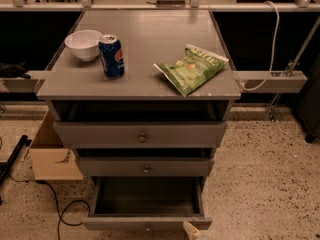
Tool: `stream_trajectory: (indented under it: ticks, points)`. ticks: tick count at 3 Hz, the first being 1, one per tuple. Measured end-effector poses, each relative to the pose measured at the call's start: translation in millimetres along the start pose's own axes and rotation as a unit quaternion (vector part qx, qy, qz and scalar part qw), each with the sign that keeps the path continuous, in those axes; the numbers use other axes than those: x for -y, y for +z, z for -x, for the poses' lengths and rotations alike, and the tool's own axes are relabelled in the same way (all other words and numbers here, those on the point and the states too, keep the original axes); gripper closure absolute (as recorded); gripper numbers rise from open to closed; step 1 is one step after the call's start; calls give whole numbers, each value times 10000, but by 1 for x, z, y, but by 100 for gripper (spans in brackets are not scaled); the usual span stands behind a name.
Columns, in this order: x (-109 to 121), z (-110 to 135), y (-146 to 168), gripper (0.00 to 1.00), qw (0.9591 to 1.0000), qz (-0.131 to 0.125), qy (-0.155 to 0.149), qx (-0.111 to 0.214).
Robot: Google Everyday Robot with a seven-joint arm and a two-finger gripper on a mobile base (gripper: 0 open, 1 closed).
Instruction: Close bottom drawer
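The bottom drawer (145, 219) of the grey cabinet is pulled far out, showing its dark, empty inside and slim front panel at the bottom of the view. Its knob (148, 228) sits at the lower edge. My gripper (192, 231) shows only as a pale tip at the bottom edge, right in front of the right part of the drawer front. The two drawers above, the middle one (145, 167) and the top one (140, 134), are each pulled out a little.
On the cabinet top (150, 49) stand a white bowl (83, 44), a blue can (111, 55) and a green chip bag (192, 68). A cardboard box (50, 154) and a black cable (60, 209) lie on the floor at the left. A white rail (270, 81) runs at the right.
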State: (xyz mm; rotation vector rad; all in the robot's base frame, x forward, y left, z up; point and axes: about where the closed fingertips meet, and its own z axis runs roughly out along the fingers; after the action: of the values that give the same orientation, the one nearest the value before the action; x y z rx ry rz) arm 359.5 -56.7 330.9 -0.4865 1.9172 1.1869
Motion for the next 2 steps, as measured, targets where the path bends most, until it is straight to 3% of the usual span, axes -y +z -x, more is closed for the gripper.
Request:
stream_trajectory:
  ticks: [1, 2]
  points:
    - [2, 5, -4, 0, 9987, -358, -360, 95]
    - [-2, -11, 3, 0, 9991, -310, -272, 6]
